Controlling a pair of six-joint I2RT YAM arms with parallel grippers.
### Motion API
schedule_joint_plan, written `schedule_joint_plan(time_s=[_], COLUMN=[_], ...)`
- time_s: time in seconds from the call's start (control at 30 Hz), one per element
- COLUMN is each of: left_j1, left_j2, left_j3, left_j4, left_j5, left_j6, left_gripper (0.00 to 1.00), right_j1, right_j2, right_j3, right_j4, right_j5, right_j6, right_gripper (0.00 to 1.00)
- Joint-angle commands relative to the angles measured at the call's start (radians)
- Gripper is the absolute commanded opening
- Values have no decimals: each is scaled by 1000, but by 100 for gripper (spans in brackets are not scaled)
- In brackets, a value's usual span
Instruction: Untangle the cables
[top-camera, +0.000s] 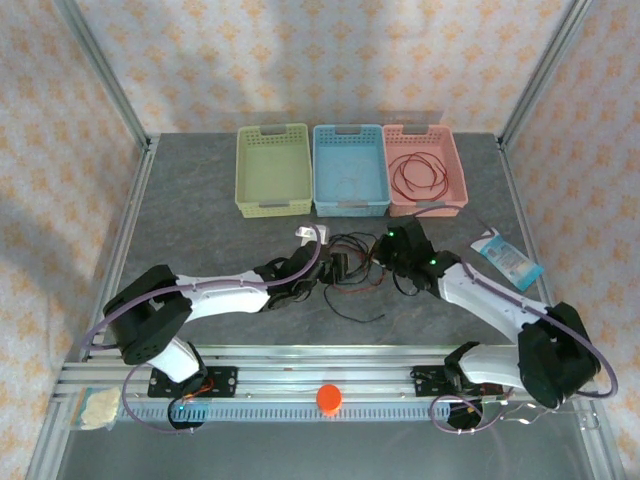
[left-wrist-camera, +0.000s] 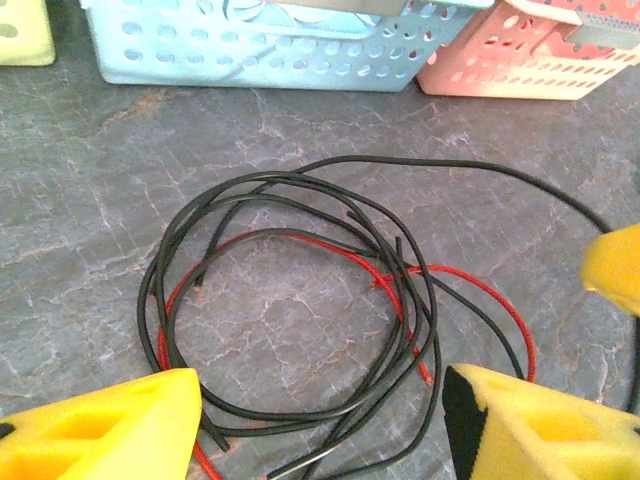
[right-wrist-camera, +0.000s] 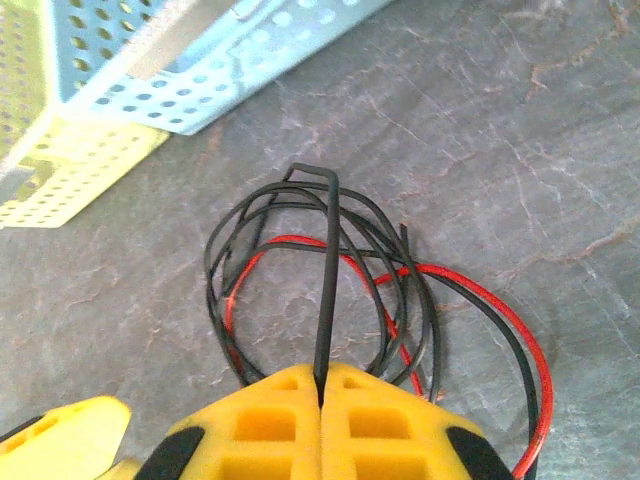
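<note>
No text, label, number or brand can be read in any of the views. The flat blue-and-white packet (top-camera: 508, 259) lying near the right edge of the grey marbled desk (top-camera: 200, 230) has some patterning on its face, but it is too small and blurred to tell whether it is lettering.
</note>
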Motion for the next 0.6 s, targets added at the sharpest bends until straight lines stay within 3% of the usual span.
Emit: schedule_joint_plan(time_s=[0.0,0.2,0.57], left_j1=[24,46,57], left_j2=[23,82,176], left_j3=[30,77,167], left_j4=[-11,-16,-36], left_j5=[-26,0,-83], left_j6=[-1,32,97], left_gripper=[70,82,83], right_j1=[7,6,6], right_j2=[-67,-128,-224], right_j3=[-2,27,112], right_j4=[-21,-29,-99], right_j5=[31,-7,-3], right_j6=[-58,-102,-111], right_gripper=[0,0,0])
